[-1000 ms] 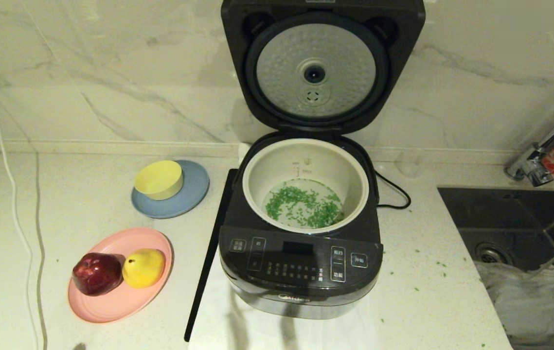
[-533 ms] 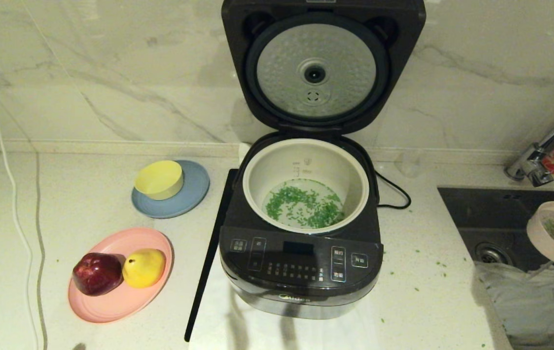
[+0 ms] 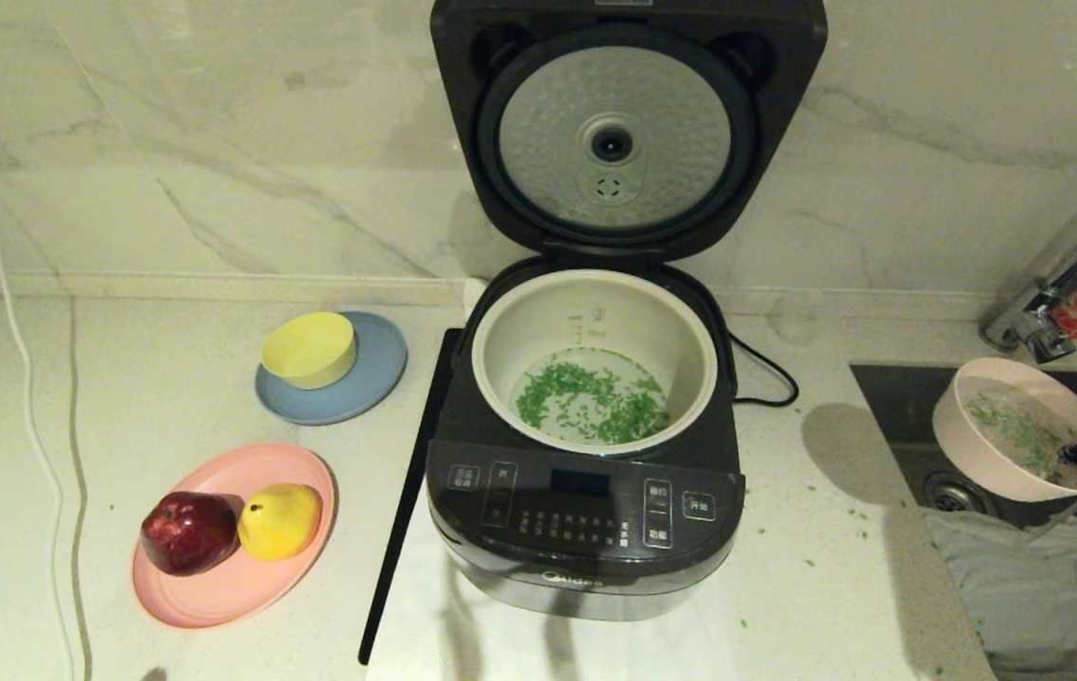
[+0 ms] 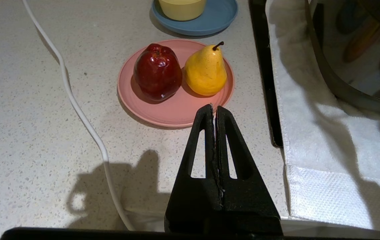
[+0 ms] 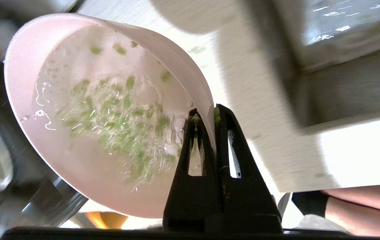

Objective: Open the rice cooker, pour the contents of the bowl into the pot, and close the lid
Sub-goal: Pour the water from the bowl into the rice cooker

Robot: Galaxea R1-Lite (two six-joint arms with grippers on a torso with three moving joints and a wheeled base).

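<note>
Pinching the bowl's [image 3: 1020,430] rim between closed fingers, the right gripper [image 5: 206,116] holds it in the air above the sink [image 3: 907,416], one finger inside the wall and one outside. The bowl carries green bits [image 5: 116,110] in a watery film. Well away from this gripper, across the counter [image 3: 831,530], stands the cooker [image 3: 585,530] with its lid [image 3: 628,128] raised upright against the wall, dimpled silver underside facing out. The pot [image 3: 500,350] sits inside, more green bits scattered over its bottom. A few stray bits lie on the counter between cooker and sink. The left gripper [image 4: 215,108] hangs idle over the counter, fingers pressed together, just short of a pink plate [image 4: 173,113] bearing an apple [image 4: 156,71] and a pear [image 4: 206,70].
</note>
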